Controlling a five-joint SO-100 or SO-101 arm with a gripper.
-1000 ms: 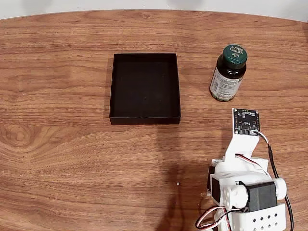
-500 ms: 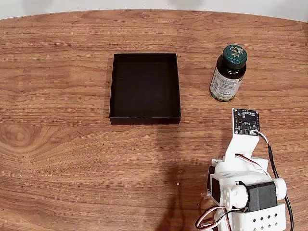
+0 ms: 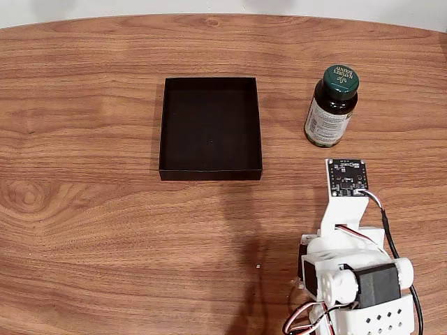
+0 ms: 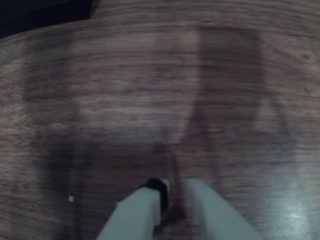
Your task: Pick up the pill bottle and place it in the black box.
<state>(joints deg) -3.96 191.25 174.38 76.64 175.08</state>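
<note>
Fixed view, left to right: shallow matte black rectangular box [image 3: 210,128] on the wood-grain bench [image 3: 84,209]; to the box's right, apart from it, the dark green round pill bottle [image 3: 331,106], upright, green-capped. Below the bottle, the white arm [image 3: 349,265]. Wrist view: claw [image 4: 175,188] nearly together, empty, above bare bench.

In the fixed view the table [image 3: 91,230] is bare wood around the black box [image 3: 210,128] on all sides, and a wide bare strip lies between the box and the pill bottle [image 3: 332,106]. The bottle stands upright and alone (nothing touching it), with free room all around. The arm [image 3: 346,230] stands just below it.
</note>
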